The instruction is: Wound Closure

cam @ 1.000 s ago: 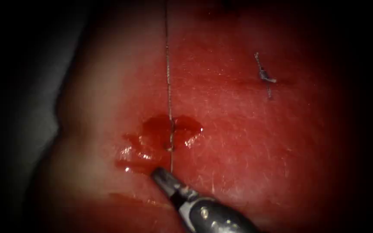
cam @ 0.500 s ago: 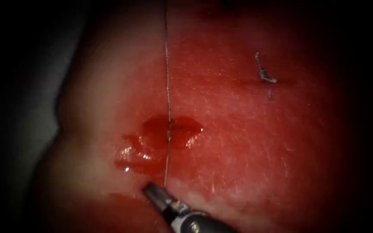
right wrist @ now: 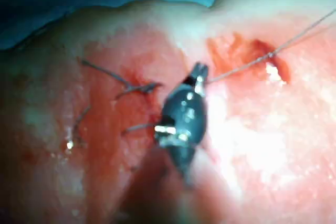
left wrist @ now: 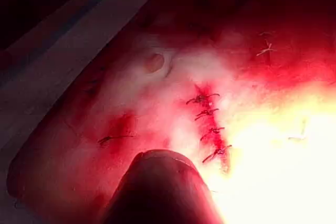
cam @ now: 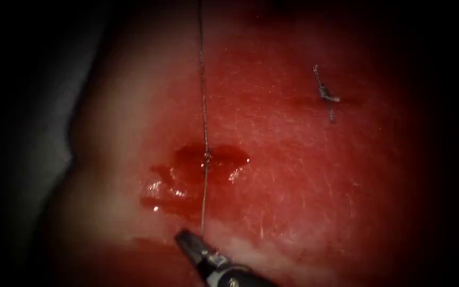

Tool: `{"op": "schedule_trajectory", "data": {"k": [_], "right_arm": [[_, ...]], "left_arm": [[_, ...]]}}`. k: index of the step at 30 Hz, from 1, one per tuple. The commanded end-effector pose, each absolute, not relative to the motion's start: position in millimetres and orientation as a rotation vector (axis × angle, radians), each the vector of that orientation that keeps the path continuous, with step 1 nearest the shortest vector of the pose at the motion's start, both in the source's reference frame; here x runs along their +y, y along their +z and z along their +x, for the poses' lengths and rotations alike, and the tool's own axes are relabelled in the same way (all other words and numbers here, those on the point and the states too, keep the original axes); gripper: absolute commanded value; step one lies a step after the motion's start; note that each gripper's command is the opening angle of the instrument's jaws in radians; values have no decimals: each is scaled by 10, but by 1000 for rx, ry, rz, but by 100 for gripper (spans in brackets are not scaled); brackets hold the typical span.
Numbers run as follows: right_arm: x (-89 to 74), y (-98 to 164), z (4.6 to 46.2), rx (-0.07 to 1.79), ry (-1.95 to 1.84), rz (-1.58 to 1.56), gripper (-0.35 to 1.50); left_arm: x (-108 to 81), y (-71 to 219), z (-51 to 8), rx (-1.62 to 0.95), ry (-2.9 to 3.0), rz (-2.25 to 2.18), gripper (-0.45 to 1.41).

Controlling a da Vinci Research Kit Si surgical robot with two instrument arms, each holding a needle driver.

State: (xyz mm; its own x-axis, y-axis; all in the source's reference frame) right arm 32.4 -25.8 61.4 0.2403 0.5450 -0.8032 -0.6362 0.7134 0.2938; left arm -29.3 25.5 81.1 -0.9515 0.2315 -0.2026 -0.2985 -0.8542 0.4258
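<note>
My right tool [cam: 183, 238] comes in at the bottom of the endoscope view, its jaws shut on the thread [cam: 204, 106]. The thread runs taut from the jaws straight up the picture, across a pool of red fluid [cam: 187, 159] on the tissue [cam: 293, 186]. A small knot [cam: 206, 155] sits on the thread over the pool. The right wrist view has the same tool [right wrist: 199, 70] gripping the thread [right wrist: 252, 62], which leads to the red cut [right wrist: 262, 51]. A dark blurred rounded shape, my left tool [left wrist: 157, 187], hangs over the tissue.
A finished stitch with short cut ends [cam: 326, 95] lies to the upper right. A row of several tied stitches [left wrist: 210, 129] closes another cut. More cut thread ends [right wrist: 131, 85] lie beside the right tool. Grey cloth [cam: 38, 133] borders the tissue on the left.
The right tool has drawn down and left toward the bottom edge with the thread. The small knot over the red pool has pulled tighter.
</note>
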Motion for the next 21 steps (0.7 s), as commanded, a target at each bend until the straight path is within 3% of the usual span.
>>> {"op": "schedule_trajectory", "data": {"k": [1, 11, 21], "right_arm": [[-263, 619, 330, 1054, 810, -96, -35], [-267, 622, 329, 1040, 800, -84, -35], [-260, 618, 326, 1075, 811, -30, -35]], "left_arm": [[261, 814, -300, 676, 2776, -210, -45], [257, 811, -295, 666, 2767, -223, -45], [223, 792, -284, 407, 2747, -283, -45]]}}
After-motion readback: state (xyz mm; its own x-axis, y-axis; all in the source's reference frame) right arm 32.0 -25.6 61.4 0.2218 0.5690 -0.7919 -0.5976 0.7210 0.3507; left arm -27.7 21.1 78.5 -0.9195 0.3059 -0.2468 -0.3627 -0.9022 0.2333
